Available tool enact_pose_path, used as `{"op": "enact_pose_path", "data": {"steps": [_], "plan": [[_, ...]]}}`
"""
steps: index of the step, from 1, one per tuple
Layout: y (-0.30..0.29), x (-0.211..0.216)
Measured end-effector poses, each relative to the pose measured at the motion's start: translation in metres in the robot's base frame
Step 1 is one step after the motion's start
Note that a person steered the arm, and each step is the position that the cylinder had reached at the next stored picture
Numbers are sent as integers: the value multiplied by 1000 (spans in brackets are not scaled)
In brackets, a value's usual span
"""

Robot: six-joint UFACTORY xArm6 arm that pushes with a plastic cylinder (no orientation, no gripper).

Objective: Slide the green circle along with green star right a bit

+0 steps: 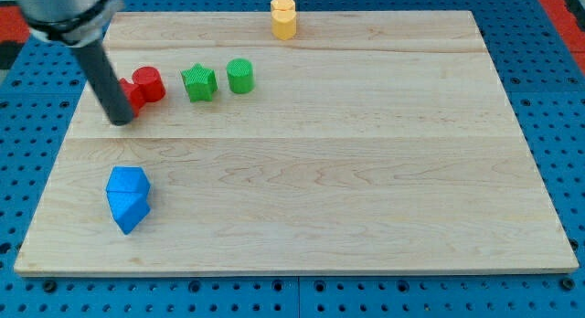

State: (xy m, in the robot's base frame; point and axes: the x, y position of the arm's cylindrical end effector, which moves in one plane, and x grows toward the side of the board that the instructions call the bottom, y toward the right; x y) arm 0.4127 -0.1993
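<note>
The wooden board [366, 190] (pale) carries red [149, 84], green [198, 83], yellow [284, 16], blue [127, 198] blocks.

Green star [198, 83], green circle [239, 76], red blocks [148, 85], blue block [127, 198], yellow block [284, 16].

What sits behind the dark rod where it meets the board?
A red block is partly hidden behind my tip; only its right edge shows, touching the red cylinder. Its shape cannot be made out.
</note>
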Motion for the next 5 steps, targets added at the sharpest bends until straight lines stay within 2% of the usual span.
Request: {"op": "enact_pose_path", "data": {"steps": [2, 3, 5], "plan": [[113, -17], [180, -65], [141, -77]]}}
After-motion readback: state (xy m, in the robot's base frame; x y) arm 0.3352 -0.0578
